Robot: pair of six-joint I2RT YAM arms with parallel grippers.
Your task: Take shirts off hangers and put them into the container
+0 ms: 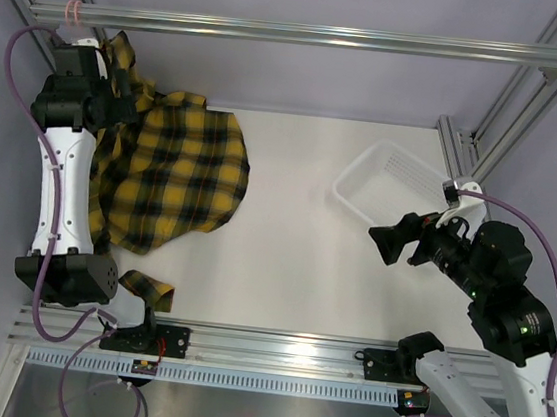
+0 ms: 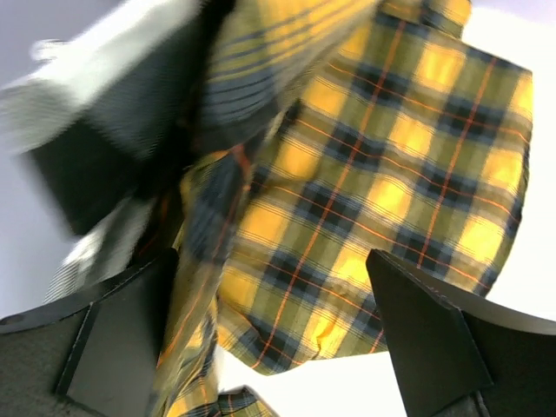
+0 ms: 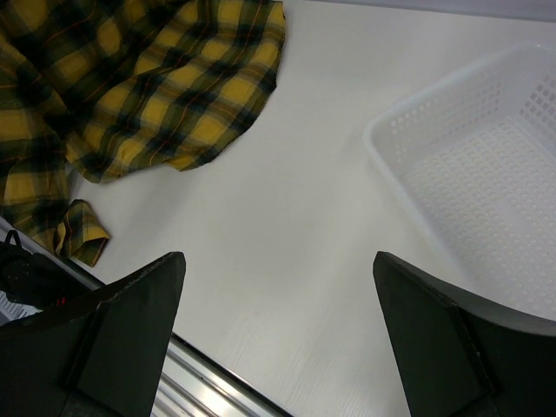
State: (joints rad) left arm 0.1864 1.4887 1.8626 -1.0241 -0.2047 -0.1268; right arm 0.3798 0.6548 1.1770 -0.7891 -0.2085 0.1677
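Note:
A yellow-and-black plaid shirt [image 1: 177, 172] hangs at the far left, its lower part spread on the white table. On the rail above it shows the pink hook of a hanger [image 1: 74, 12]; the rest is hidden by cloth and arm. My left gripper [image 1: 134, 104] is raised at the shirt's collar, open. In the left wrist view the shirt [image 2: 382, 148] fills the space beyond my left gripper [image 2: 271, 256], with a fold against the left finger. The white container [image 1: 362, 183] lies at the right, with nothing in it. My right gripper [image 1: 387, 243] hovers open near it.
The grey aluminium rail [image 1: 298, 33] runs across the back, with frame posts at the right [image 1: 456, 148]. A shirt cuff [image 1: 146, 287] lies near the front edge. From the right wrist, the shirt [image 3: 148, 87] is upper left and the container's rim [image 3: 382, 152] at right.

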